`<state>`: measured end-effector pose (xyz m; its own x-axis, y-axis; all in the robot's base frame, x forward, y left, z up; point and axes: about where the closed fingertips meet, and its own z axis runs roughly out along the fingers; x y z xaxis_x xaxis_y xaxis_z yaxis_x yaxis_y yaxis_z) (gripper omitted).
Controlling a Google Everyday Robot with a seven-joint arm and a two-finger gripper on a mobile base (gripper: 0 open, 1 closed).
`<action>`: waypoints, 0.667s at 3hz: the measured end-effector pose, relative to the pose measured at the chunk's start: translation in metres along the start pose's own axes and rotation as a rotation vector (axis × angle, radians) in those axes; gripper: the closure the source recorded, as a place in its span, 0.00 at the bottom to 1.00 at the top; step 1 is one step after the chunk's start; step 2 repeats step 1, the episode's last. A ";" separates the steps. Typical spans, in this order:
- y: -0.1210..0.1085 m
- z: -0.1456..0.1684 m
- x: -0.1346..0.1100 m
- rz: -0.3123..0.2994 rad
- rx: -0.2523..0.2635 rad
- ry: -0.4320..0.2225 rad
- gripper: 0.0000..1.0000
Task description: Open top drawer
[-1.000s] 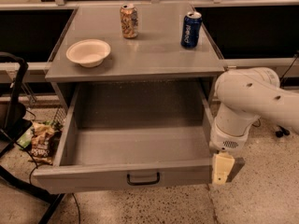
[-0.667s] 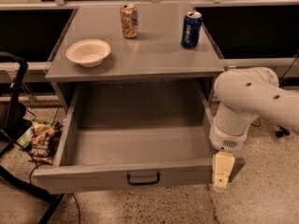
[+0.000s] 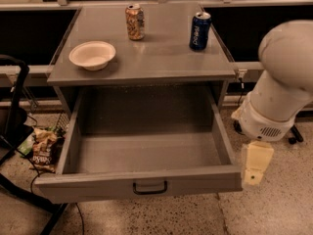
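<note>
The top drawer (image 3: 146, 153) of the grey cabinet stands pulled far out toward me. Its plain grey inside shows and holds nothing. Its front panel (image 3: 88, 187) carries a black bar handle (image 3: 150, 187) at its centre. No other drawers show. My gripper (image 3: 255, 166), a cream block hanging below the white arm (image 3: 281, 97), sits just past the right end of the drawer's front panel, close to it and clear of the handle. It holds nothing that I can see.
On the cabinet top (image 3: 161, 58) stand a white bowl (image 3: 92, 55), an orange can (image 3: 135, 22) and a blue can (image 3: 199, 31). A snack bag (image 3: 43, 150) lies on the speckled floor at the left, beside a black frame (image 3: 14, 111).
The arm and gripper have shifted a little to the right, away from the drawer's right front corner. The drawer stays equally far out.
</note>
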<state>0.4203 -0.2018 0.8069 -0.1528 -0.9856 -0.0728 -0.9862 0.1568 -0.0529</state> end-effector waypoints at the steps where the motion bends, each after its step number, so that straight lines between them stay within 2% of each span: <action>1: 0.011 -0.042 -0.002 -0.026 0.088 -0.030 0.00; 2: 0.011 -0.042 -0.002 -0.026 0.088 -0.030 0.00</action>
